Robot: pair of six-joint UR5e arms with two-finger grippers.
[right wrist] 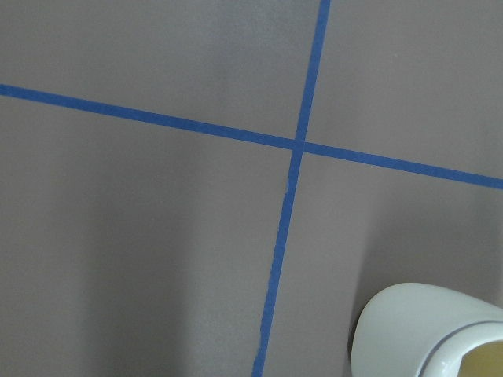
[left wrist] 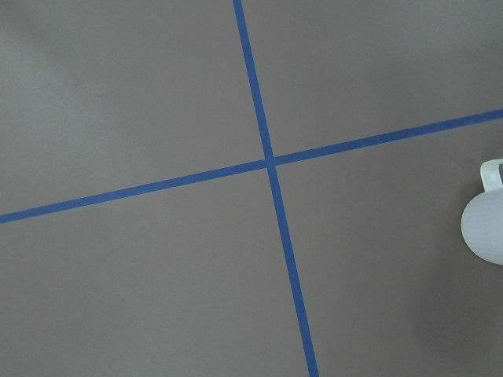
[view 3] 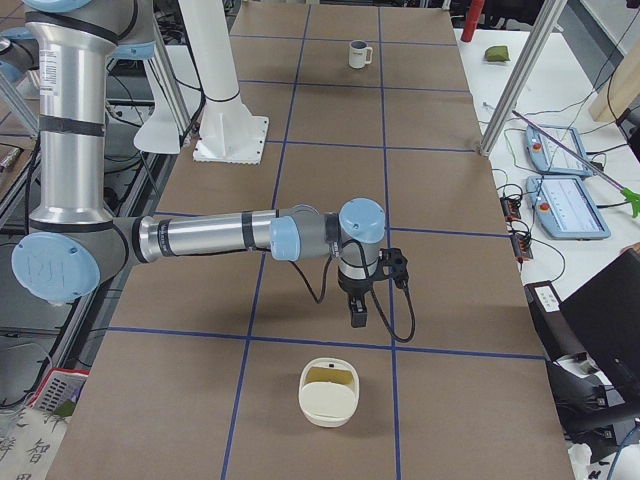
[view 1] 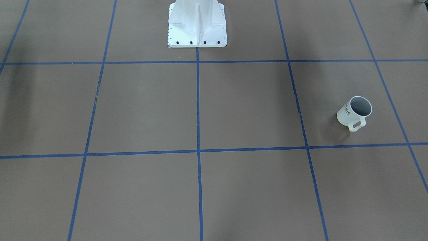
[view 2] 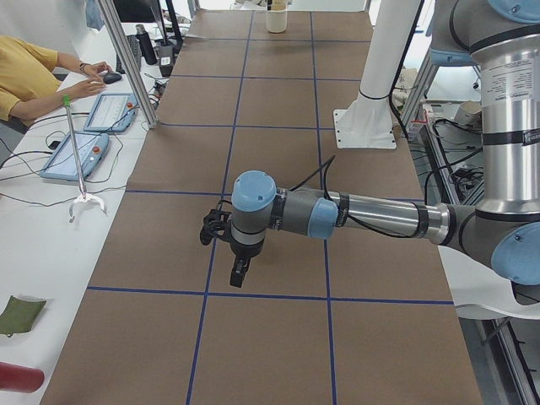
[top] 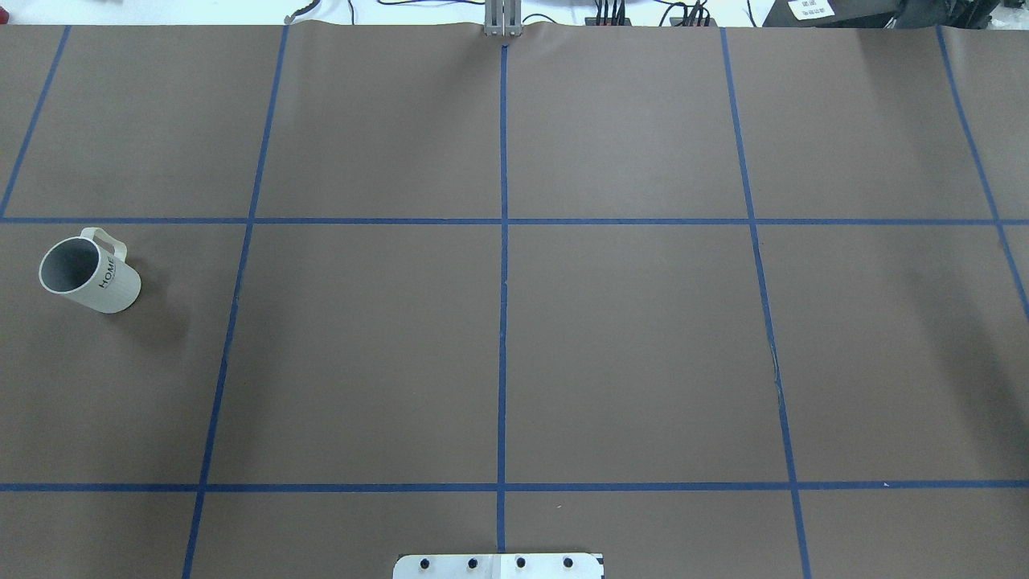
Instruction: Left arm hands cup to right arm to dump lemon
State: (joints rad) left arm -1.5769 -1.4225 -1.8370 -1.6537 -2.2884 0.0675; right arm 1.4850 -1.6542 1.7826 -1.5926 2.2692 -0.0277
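The cup [view 1: 354, 113] stands upright on the brown table, cream-white with "HOME" on its side and a squared handle. It also shows in the overhead view [top: 88, 275], far off in the exterior right view [view 3: 360, 54], and at the right edge of the left wrist view [left wrist: 487, 224]. Its inside looks grey; no lemon shows. The left gripper [view 2: 239, 274] points down over the table and the arm hides the cup in that view. The right gripper [view 3: 358, 315] points down above a white bowl [view 3: 330, 392]. I cannot tell whether either gripper is open or shut.
The white bowl [right wrist: 428, 330] has a yellowish inside and sits at the robot's right end of the table. The white pedestal base [view 1: 197, 26] stands at the robot's side of the table. An operator [view 2: 25, 72] sits at a side desk with tablets.
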